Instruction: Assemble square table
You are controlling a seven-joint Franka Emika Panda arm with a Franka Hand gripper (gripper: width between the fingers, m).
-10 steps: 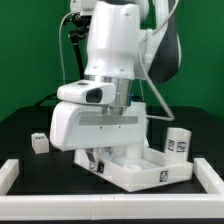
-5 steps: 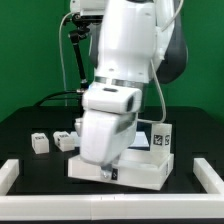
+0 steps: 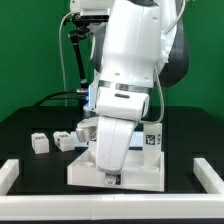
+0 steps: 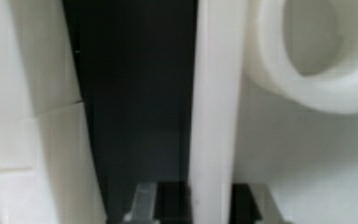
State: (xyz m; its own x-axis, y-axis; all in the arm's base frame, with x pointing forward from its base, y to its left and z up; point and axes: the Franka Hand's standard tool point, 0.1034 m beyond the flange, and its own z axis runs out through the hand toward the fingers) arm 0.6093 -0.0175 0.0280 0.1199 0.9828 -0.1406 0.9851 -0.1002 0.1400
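The square table panel (image 3: 150, 172) lies flat on the black bench (image 3: 30, 165), rimmed side up. Its front edge runs parallel to the white bar (image 3: 50, 202), just beside it. Open bench lies toward the exterior view's left, where a block leg (image 3: 40, 142) and a second leg (image 3: 63, 140) lie. The end effector (image 3: 112, 179) is clenched on the panel's front rim (image 4: 215, 110), with one finger (image 4: 146, 205) on either side.

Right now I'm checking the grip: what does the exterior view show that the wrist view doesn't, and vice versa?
Only the exterior view: the arm, two loose legs on the black table at the exterior view's left, a tagged white piece behind the square panel, the white bar in front. Only the wrist view: the fingers either side of the panel's rim, beside a round socket. Both: the square panel, gripped by the gripper.
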